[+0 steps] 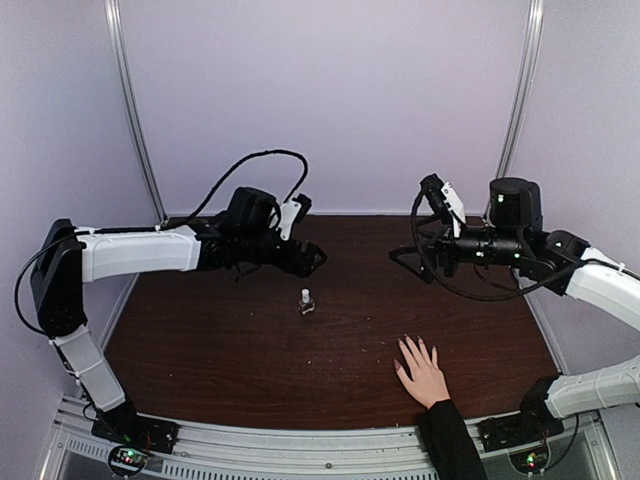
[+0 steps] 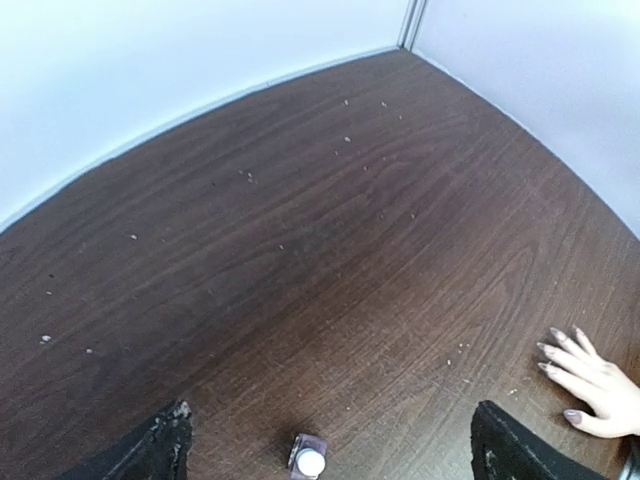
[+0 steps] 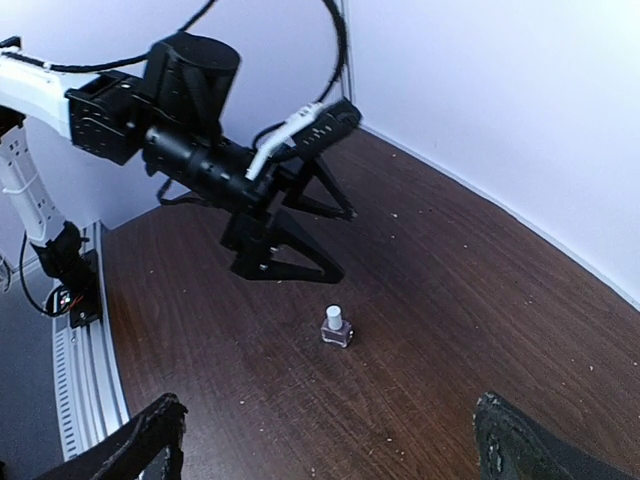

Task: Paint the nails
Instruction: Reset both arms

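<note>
Checking in from the remote station. Both arms are hanging above the worktop [image 1: 220,330] and neither one is holding anything.

The left gripper [image 1: 315,258] is spread wide. On its wrist cam the two fingers sit way out at the bottom corners, and the right wrist cam shows the same gripper from the front with a clear gap between its jaws. It's hovering just behind the little clear bottle [image 1: 307,301] and isn't touching it. The bottle stands upright near the middle of the worktop with its pale cap on. On the left wrist cam it shows up between the two fingers, right at the bottom edge.

The right gripper [image 1: 405,258] is spread wide too, fingers far apart in its own cam. It's up in the air on the right side, pointing towards the middle and well apart from the bottle.

The hand [image 1: 424,375] lies flat on the worktop, near the front edge and right of centre. Its fingers are spread and point away from the arm bases, and a black sleeve runs off towards the rail. The nails [image 2: 545,349] look mauve on the left wrist cam, at least on the fingers I can see. From overhead they're too tiny to judge. The hand is well clear of both grippers.
</note>
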Available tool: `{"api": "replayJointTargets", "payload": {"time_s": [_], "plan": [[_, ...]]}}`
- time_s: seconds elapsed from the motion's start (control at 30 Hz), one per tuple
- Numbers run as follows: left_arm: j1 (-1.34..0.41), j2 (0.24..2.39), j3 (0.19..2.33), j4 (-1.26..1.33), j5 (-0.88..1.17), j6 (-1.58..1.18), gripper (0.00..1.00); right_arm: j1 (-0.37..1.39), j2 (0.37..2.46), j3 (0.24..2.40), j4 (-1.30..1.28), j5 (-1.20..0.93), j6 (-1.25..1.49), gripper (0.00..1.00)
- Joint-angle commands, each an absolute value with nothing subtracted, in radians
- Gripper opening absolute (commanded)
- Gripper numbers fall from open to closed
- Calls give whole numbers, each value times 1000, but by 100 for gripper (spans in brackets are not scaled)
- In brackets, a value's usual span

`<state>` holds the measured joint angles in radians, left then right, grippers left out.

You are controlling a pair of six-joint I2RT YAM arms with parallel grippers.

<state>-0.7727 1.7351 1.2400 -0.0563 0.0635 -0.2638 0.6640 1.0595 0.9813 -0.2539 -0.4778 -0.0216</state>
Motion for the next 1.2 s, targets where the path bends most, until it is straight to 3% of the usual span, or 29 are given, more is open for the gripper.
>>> {"api": "replayJointTargets", "payload": {"time_s": [0.0,0.23,0.5,0.8,1.17], "plan": [[-717,1665,1327,-238,75,-312,97,587,1098,986,-150,-480,74,100],[-595,1576,1333,-371,46,-384,98,375,1143,979,-75,-534,202,100],[-484,1456,1168,-389,15,-428,98,169,1168,854,45,-578,339,100],[-482,1449,1018,-385,-73,-441,97,156,1183,705,43,-482,280,100],[-482,1448,969,-354,-51,-469,98,156,1166,647,40,-525,289,100]]}}
